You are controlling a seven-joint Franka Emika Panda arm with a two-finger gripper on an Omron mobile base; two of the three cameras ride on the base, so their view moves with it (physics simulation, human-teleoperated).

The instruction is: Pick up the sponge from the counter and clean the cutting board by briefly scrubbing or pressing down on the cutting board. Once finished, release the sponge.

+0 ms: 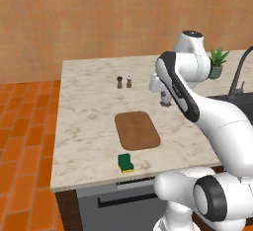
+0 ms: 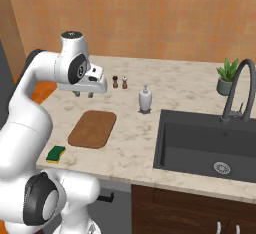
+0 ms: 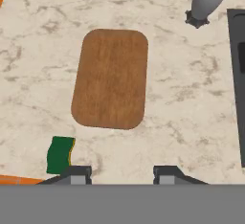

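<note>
The brown wooden cutting board (image 1: 137,130) (image 2: 93,128) (image 3: 111,78) lies flat on the marble counter (image 1: 89,111) (image 2: 135,143). The green-and-yellow sponge (image 1: 126,163) (image 2: 56,154) (image 3: 60,154) rests near the counter's front edge, just in front of the board and apart from it. My gripper (image 1: 165,101) (image 2: 82,94) (image 3: 119,173) hangs high above the counter near the board's front edge, pointing down. Its fingertips stand wide apart with nothing between them.
Two small shakers (image 1: 124,81) (image 2: 120,82) stand behind the board. A white soap dispenser (image 2: 145,99) (image 3: 208,0) stands beside the dark sink (image 2: 210,143), with a faucet (image 2: 237,90) and a potted plant (image 2: 226,77) further right. Orange floor lies beyond the counter's left edge.
</note>
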